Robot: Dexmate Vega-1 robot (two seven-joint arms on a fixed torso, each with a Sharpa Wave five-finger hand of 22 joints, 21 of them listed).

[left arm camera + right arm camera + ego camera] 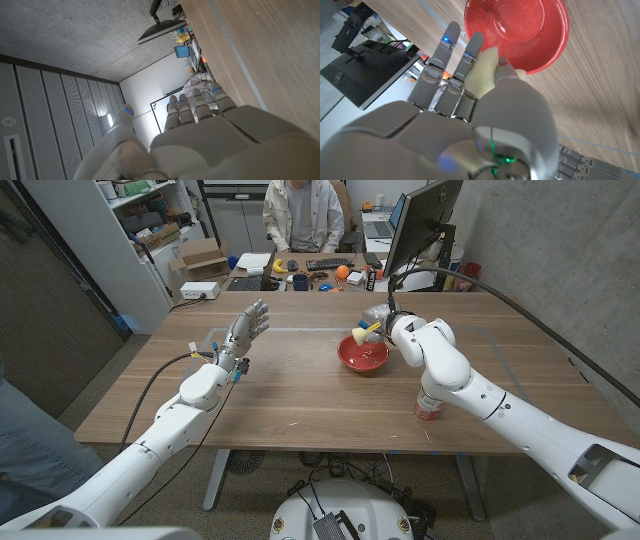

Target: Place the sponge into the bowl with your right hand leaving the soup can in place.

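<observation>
Your right hand (378, 321) hangs over the far rim of the shallow red plastic bowl (362, 355), and it holds the pale yellow soft sponge (482, 70) pinched against its fingers (446, 50), which lie straight and close together. That grip makes sense: the sponge is light and squashy, so a pinch carries it without crushing it, and it needs only a slackening to fall. In the right wrist view the sponge sits beside the bowl's near rim rather than over its hollow, though the angle is steep and I cannot say for sure how much of it overhangs. I judge you should carry the hand a little further across the rim before letting go.

The small soup can with the red and white label (428, 406) stands upright on the wooden table (300, 395), close under your right forearm and well apart from the bowl. Mind it when you draw the arm away. Your left hand (245, 332) is raised above the table, fingers spread, holding nothing.
</observation>
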